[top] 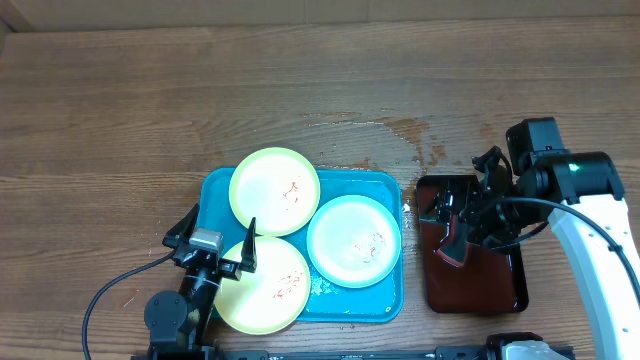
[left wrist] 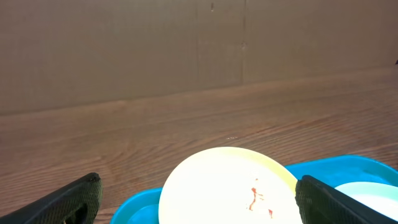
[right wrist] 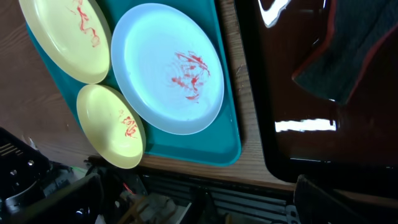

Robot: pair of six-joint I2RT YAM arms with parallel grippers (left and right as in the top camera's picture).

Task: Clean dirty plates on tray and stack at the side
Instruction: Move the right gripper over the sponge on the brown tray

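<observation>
Three dirty plates with reddish smears lie on the turquoise tray (top: 372, 182): a yellow-green one (top: 275, 190) at the back left, a mint-blue one (top: 354, 240) at the right, and a second yellow-green one (top: 262, 285) at the front left. My left gripper (top: 220, 228) stands open at the tray's front-left side. In the left wrist view a yellow-green plate (left wrist: 227, 186) lies between its fingers (left wrist: 68, 202), untouched. My right gripper (top: 465, 220) hovers open over the dark red-brown tray, holding nothing. The right wrist view shows the mint-blue plate (right wrist: 168, 68) and both yellow-green plates (right wrist: 62, 37).
A smaller dark red-brown tray (top: 500, 290) sits right of the turquoise one, with a dark cloth-like piece (right wrist: 354, 50) in it. A wet patch (top: 400, 135) marks the wood behind the trays. The table's front edge (right wrist: 261, 177) runs just below both trays.
</observation>
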